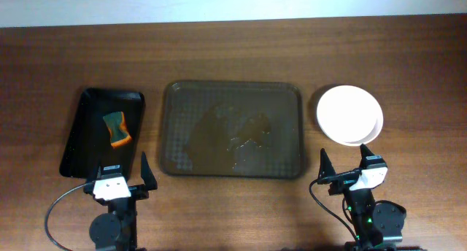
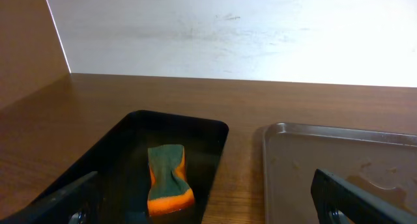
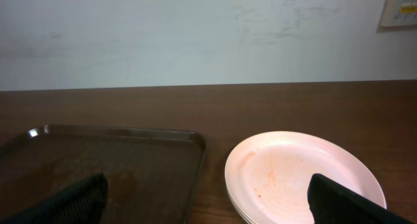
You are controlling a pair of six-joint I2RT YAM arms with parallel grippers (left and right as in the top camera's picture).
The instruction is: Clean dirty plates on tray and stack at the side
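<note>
A stack of white plates [image 1: 349,115] sits on the table right of the brown tray [image 1: 232,127]. In the right wrist view the top plate [image 3: 300,174] shows faint reddish smears. The tray holds no plates, only wet streaks; it shows in the left wrist view [image 2: 339,165] and the right wrist view [image 3: 104,165]. A green and orange sponge [image 1: 117,129] lies in the black tray [image 1: 102,130], seen close in the left wrist view [image 2: 168,178]. My left gripper [image 1: 120,179] is open and empty near the front edge. My right gripper [image 1: 350,171] is open and empty just in front of the plates.
The black tray's rim [image 2: 215,129] lies left of the brown tray with a strip of bare wood between. A white wall runs along the table's far edge. A light frame [image 3: 399,8] hangs on the wall at the far right.
</note>
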